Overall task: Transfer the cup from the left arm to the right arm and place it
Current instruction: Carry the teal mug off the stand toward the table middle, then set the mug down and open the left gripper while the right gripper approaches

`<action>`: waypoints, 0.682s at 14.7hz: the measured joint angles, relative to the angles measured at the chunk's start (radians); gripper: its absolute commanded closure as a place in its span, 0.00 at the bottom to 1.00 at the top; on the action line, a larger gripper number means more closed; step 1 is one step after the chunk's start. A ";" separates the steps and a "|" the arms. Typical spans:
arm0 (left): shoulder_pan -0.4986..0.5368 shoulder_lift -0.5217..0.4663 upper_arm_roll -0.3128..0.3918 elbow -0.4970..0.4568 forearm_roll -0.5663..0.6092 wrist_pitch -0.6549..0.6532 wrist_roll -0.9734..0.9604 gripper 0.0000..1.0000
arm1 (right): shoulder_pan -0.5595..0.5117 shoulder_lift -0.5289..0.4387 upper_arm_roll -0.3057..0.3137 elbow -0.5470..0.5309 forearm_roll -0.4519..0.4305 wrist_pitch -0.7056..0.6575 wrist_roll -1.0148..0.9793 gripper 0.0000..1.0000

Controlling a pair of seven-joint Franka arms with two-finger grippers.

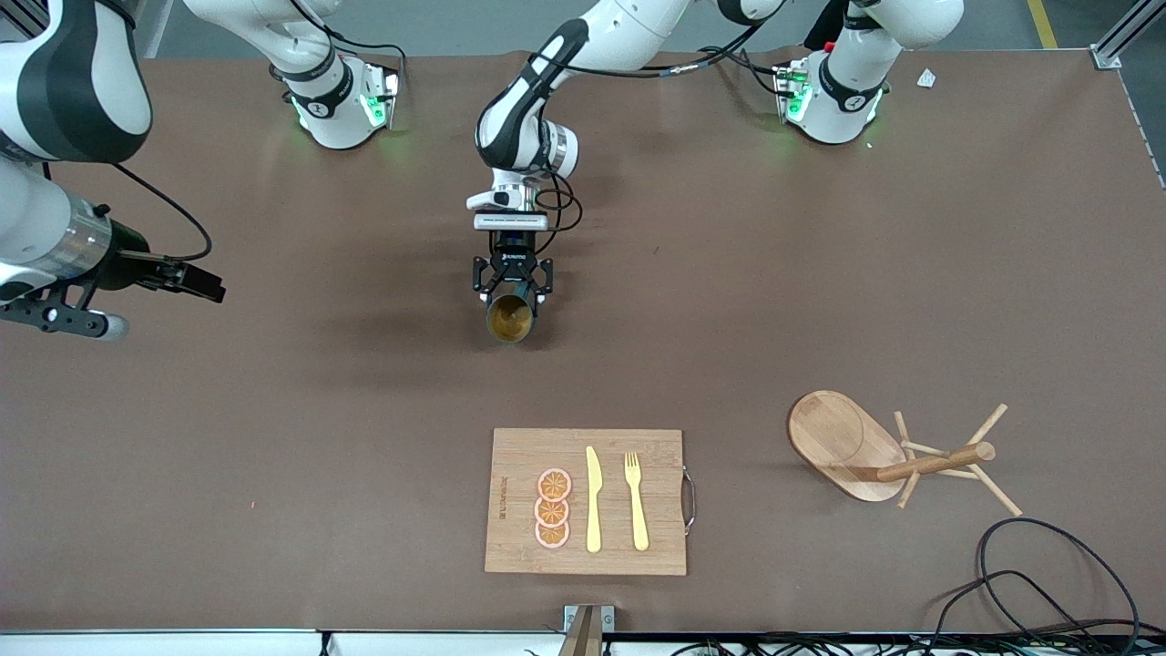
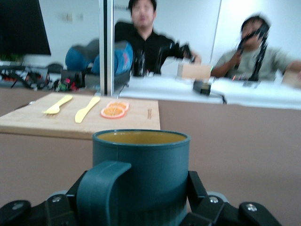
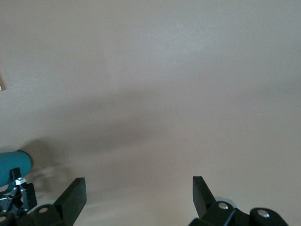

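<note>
Over mid-table, left gripper jaws clamp the cup, mouth toward the front camera; right gripper jaws wide.

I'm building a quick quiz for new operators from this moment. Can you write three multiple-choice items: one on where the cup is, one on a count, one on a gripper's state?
1. Where is the cup?
A. On the cutting board
B. In the left gripper
C. On the mug tree

2. How many orange slices lie on the cutting board?
A. Three
B. One
C. Five

3. How is the right gripper?
A. Shut on the cup
B. Shut on a fork
C. Open, holding nothing

Answers:
1 B: the left gripper clamps the cup above the table.
2 A: three slices lie in a row beside the knife.
3 C: its fingers stand apart over bare table.
</note>
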 measured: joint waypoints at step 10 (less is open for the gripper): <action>-0.017 0.065 -0.072 -0.011 0.118 -0.183 -0.144 0.00 | 0.079 0.000 0.001 -0.115 0.000 0.114 0.126 0.00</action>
